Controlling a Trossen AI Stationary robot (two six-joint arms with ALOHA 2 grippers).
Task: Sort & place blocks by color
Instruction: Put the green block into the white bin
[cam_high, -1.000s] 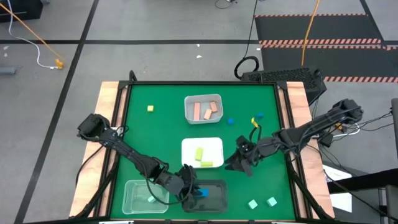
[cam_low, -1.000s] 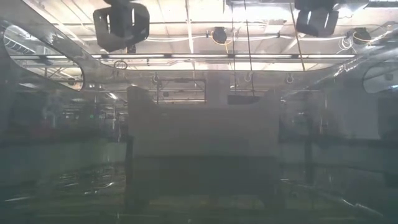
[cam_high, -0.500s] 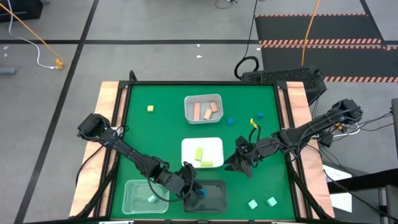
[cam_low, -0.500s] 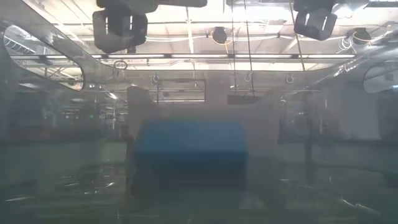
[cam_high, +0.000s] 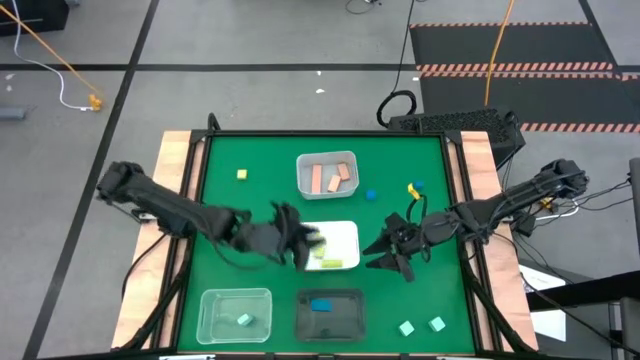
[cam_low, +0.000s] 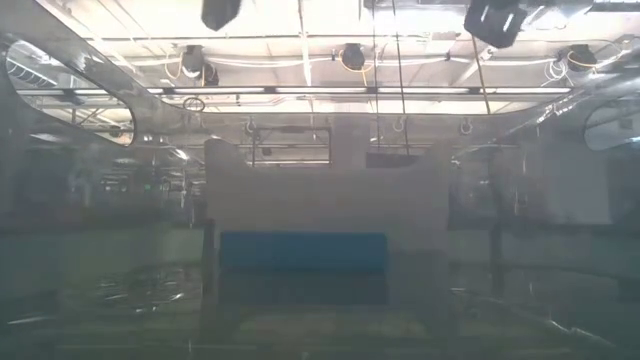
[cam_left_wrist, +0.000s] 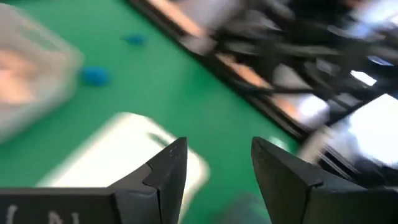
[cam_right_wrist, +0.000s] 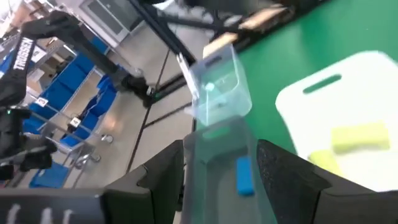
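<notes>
My left gripper (cam_high: 296, 246) (cam_left_wrist: 217, 171) hovers open at the near-left corner of the white tray (cam_high: 347, 232), holding nothing. My right gripper (cam_high: 392, 252) (cam_right_wrist: 221, 177) is open and idle to the right of that tray. Two yellow-green blocks (cam_high: 326, 252) (cam_right_wrist: 359, 135) lie on the white tray. A blue bar (cam_high: 320, 305) (cam_right_wrist: 244, 175) (cam_low: 302, 250) lies flat in the black tray (cam_high: 352, 318). A mint cube (cam_high: 243, 319) sits in the near clear tray (cam_high: 212, 300). Pink blocks (cam_high: 331, 178) rest in the far clear tray.
Loose on the green mat are a yellow cube (cam_high: 242, 174), two blue pieces (cam_high: 371, 195) (cam_high: 418, 186), a yellow piece (cam_high: 410, 190) and two mint cubes (cam_high: 406, 327) (cam_high: 437, 323). Wooden rails run along the table's left and right sides.
My left gripper has let go of the blue bar, which now lies alone in the black tray. The gripper then rose and swung away from the near edge to the white tray's left side. The right arm has barely shifted.
</notes>
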